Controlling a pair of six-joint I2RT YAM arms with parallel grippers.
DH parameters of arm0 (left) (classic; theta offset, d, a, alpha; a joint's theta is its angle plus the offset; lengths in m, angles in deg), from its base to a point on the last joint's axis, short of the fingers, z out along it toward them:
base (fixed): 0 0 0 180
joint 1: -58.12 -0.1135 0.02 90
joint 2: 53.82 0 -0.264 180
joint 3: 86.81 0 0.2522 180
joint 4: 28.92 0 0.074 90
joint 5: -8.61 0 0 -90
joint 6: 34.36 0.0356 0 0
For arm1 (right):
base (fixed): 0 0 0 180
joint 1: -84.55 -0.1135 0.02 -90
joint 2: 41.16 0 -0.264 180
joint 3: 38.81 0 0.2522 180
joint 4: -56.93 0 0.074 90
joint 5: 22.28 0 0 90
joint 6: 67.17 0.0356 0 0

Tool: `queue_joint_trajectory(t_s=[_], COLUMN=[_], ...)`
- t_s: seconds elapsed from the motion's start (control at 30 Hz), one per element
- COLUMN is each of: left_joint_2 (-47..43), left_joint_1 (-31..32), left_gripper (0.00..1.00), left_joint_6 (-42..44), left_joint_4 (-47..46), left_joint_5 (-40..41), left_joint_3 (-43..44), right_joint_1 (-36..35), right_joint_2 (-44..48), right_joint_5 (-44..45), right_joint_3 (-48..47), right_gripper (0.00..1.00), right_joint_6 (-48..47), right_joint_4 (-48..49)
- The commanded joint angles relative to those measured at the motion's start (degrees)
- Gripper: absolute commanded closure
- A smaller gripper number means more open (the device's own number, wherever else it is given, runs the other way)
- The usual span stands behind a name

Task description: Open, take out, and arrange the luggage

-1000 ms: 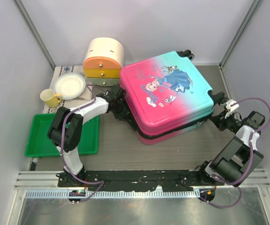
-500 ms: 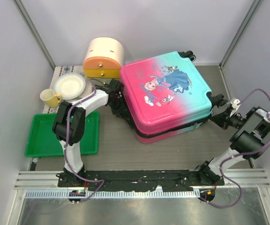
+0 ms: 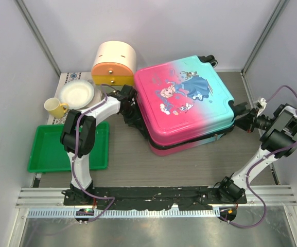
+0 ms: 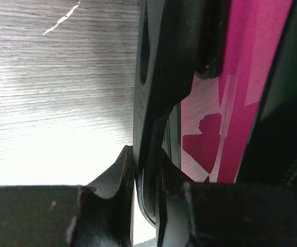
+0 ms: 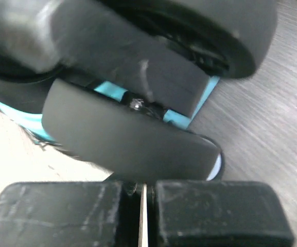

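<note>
The luggage [image 3: 184, 103], a pink and turquoise hard-shell suitcase with a cartoon print, lies flat in the middle of the table. My left gripper [image 3: 129, 110] is at its left side. In the left wrist view that gripper [image 4: 147, 175] is shut on the black handle [image 4: 158, 77], and the pink shell [image 4: 251, 62] is just beyond. My right gripper [image 3: 243, 122] is at the suitcase's right corner. In the right wrist view it [image 5: 140, 193] is shut with nothing between its fingers, its tips against a black wheel [image 5: 127, 139] under the turquoise shell [image 5: 197, 110].
A round cream-and-orange drawer box [image 3: 115, 64] stands behind the suitcase's left corner. A white plate [image 3: 76, 94] and a yellow cup [image 3: 54, 107] sit on a patterned mat [image 3: 68, 77] at the left. A green tray [image 3: 50, 149] lies near the left arm. Walls enclose three sides.
The right arm's elbow has swung up and out to the right while its gripper stayed at the wheel. The left gripper and the suitcase have shifted slightly toward the back.
</note>
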Motion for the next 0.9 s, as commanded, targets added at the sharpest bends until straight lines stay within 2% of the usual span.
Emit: queue_joint_trajectory(t_s=[0.0, 0.17, 0.23, 0.33, 0.4, 0.43, 0.47, 0.5, 0.53, 0.57, 0.6, 0.67, 0.73, 0.8, 0.83, 0.87], left_joint_2=[1.60, 1.68, 2.04, 2.39, 2.39, 2.13, 2.04, 1.95, 1.77, 1.51, 1.51, 1.60, 1.77, 1.95, 1.95, 2.12], left_joint_1=[-4.69, -5.57, -5.66, -5.66, -5.66, -5.66, -5.66, -5.66, -5.66, -5.66, -5.66, -5.66, -5.66, -5.66, -5.66, -5.66], left_gripper=[1.00, 1.00, 1.00, 1.00, 1.00, 1.00, 1.00, 1.00, 1.00, 1.00, 1.00, 1.00, 1.00, 1.00, 1.00, 1.00], left_joint_6=[10.45, 10.89, 10.98, 11.06, 10.98, 10.89, 10.80, 10.63, 10.28, 10.19, 10.10, 9.84, 10.01, 10.27, 10.36, 10.71], left_joint_4=[2.66, 2.31, 2.48, 2.40, 2.40, 2.40, 2.31, 1.96, 1.70, 1.43, 1.08, 0.73, 0.55, 0.55, 0.64, 0.55], left_joint_5=[11.03, 10.67, 10.50, 10.14, 10.06, 9.97, 9.71, 9.53, 8.83, 8.56, 8.39, 7.69, 7.33, 7.24, 7.50, 7.42], left_joint_3=[-0.21, -0.21, 0.14, 0.75, 0.93, 0.93, 0.76, 0.58, 0.06, -0.29, -0.73, -1.18, -1.18, -0.83, -0.74, -0.65], right_joint_1=[0.12, -2.87, -3.84, -6.65, -8.75, -9.55, -10.17, -11.22, -11.40, -11.58, -11.58, -11.49, -11.58, -11.84, -12.19, -12.37], right_joint_2=[-2.18, -5.26, -6.75, -8.68, -8.95, -8.26, -5.29, -2.48, 0.42, 3.06, 6.83, 6.70, 4.15, 2.92, 2.39, 2.30], right_joint_5=[-6.70, -7.58, -8.02, -5.14, -2.24, -0.57, 1.80, 4.78, 9.33, 11.47, 12.53, 10.80, 8.08, 5.60, 5.77, 5.86], right_joint_3=[-9.02, -12.88, -14.46, -19.47, -22.55, -22.91, -20.82, -17.58, -13.28, -4.19, -1.23, -0.75, -1.90, -1.64, -0.77, 2.11], right_gripper=[0.99, 0.99, 0.95, 0.91, 0.87, 0.86, 0.86, 0.86, 0.86, 0.87, 0.88, 0.94, 0.95, 0.94, 0.94, 0.93], right_joint_6=[-22.02, -19.57, -17.55, -9.65, 1.92, 9.28, 20.49, 39.49, 49.25, 56.83, 66.48, 67.80, 70.52, 72.54, 76.90, 80.60], right_joint_4=[-0.73, -0.64, -0.73, -0.64, 2.06, 6.26, 12.65, 29.95, 40.21, 50.32, 64.69, 65.63, 64.93, 68.33, 71.49, 81.26])
